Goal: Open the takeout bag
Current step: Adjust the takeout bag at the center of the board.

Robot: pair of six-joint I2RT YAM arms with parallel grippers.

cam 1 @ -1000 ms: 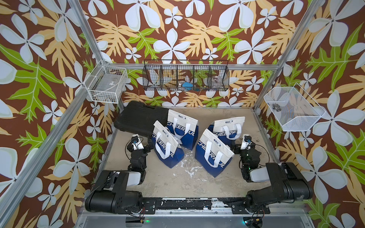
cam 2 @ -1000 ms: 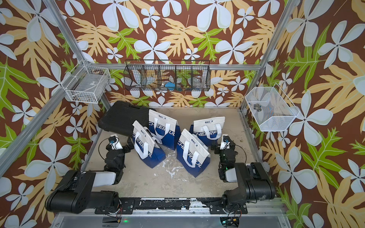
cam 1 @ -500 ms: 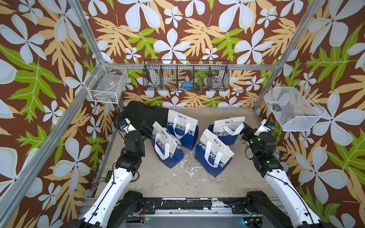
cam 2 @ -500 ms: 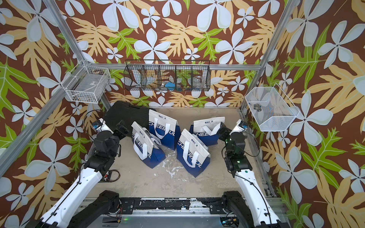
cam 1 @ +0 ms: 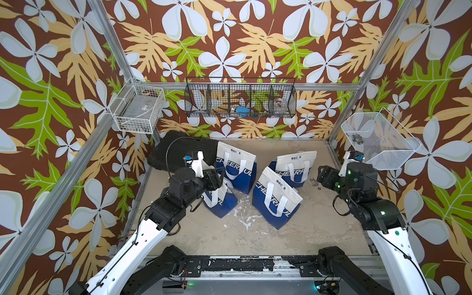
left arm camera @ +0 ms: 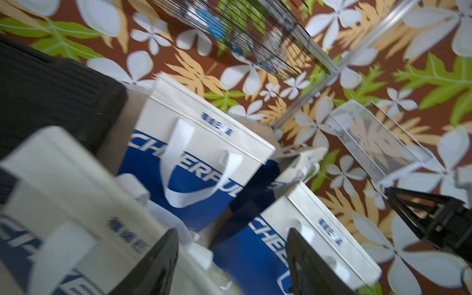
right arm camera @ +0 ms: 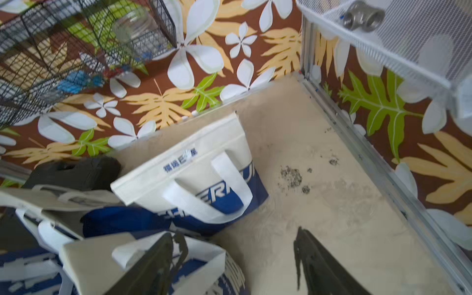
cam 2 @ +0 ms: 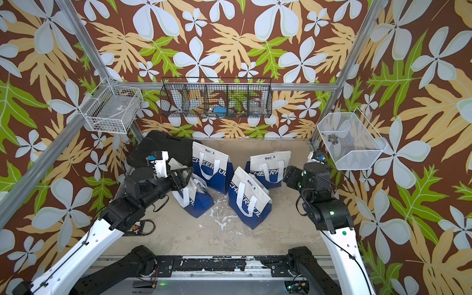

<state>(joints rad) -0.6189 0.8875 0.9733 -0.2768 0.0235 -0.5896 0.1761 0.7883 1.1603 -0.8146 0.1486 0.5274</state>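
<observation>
**Bimanual cell from above, front rail to back wall.** The front rail (cam 1: 242,265) spans the near edge. The left arm (cam 1: 143,237) and right arm (cam 1: 393,252) are cut off by the lower frame edge.

The left gripper (cam 2: 189,175) hangs over the near-left takeout bag (cam 1: 222,204) and covers its top edge in both top views. Contact, and the state of that bag's mouth, therefore cannot be told. In the left wrist view (blurred) its two dark fingers (left arm camera: 155,265) stand spread with nothing pinched between them.

The right gripper (cam 1: 319,176) is near the far-right takeout bag (cam 1: 293,163) but not on it. Its fingers (right arm camera: 321,268) are likewise spread and empty.

The near-right takeout bag (cam 1: 277,201) stands between the arms, top shut, handle flat on its face. Behind it, the far-left takeout bag (cam 1: 237,166) and the far-right takeout bag stand with tops closed (a plain top band shows in the right wrist view). Dark crumbs (right arm camera: 291,176) lie on the table (cam 1: 255,237) just beside the far-right takeout bag.

A black case (cam 1: 176,150) lies at the back left, partly hidden by bag and arm. Three baskets hang on the walls:
- a white wire basket (cam 1: 138,109);
- a black wire basket (cam 1: 240,101), contents hard to make out;
- a white mesh basket (cam 1: 378,143) holding a metal fitting (right arm camera: 362,15).
</observation>
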